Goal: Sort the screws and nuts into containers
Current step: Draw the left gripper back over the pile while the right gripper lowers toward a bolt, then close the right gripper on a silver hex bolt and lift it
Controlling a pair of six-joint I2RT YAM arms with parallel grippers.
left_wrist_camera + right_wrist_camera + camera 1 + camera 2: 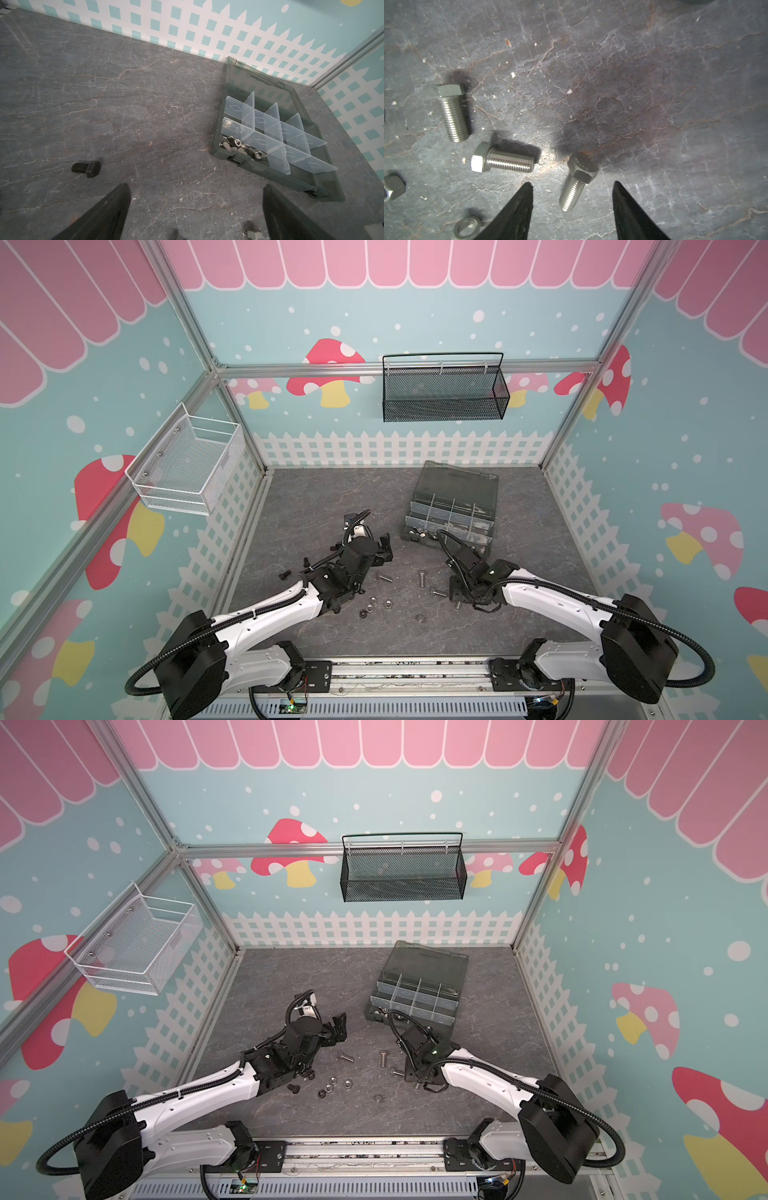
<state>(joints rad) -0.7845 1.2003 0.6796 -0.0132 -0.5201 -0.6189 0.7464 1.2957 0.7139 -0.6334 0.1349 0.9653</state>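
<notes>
Grey stone-veined surface (pixel 316 497), enclosed by teal walls printed with pink mushrooms and white picket fence. Black mesh basket (pixel 444 393) on the rear wall, white wire basket (pixel 187 464) on the left wall. Organizer box (pixel 457 483), lid open, right rear. Silver screws (pixel 508 159), nuts (pixel 372 600) and black screw (pixel 87 168) loose on surface. Left pincer (pixel 197 187) spread wide. Right pincer (pixel 572 183) parted, straddling a hex screw (pixel 581 168) without touching it.

Soft, even light throughout, top views bowed at the edges, dark soft shadows beside the screws (pixel 508 160).
</notes>
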